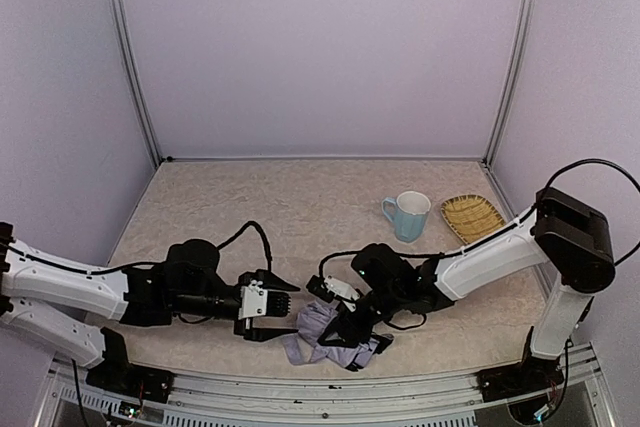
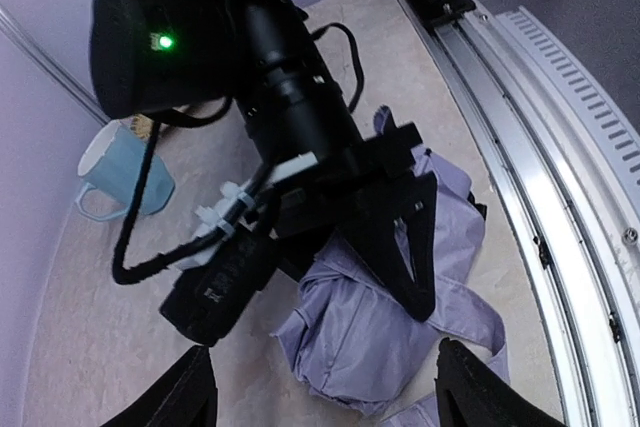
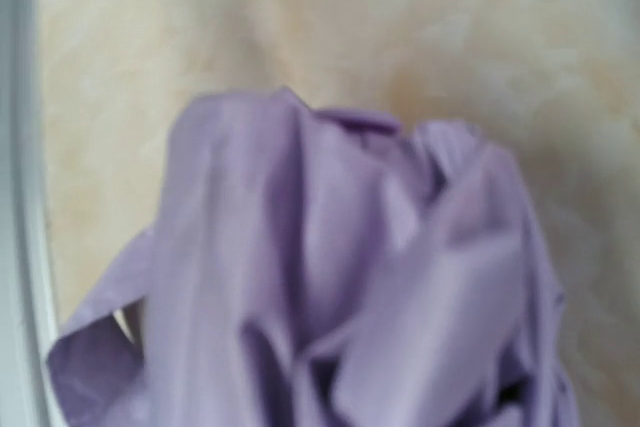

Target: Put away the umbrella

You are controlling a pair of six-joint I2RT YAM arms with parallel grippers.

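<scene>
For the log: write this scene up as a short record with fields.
umbrella: lavender, crumpled, at the near edge of the table
left gripper: open, beside the umbrella
right gripper: down on the fabric; grip unclear
mug: light blue, upright, far right
basket: right of mug
task: umbrella not yet put away
</scene>
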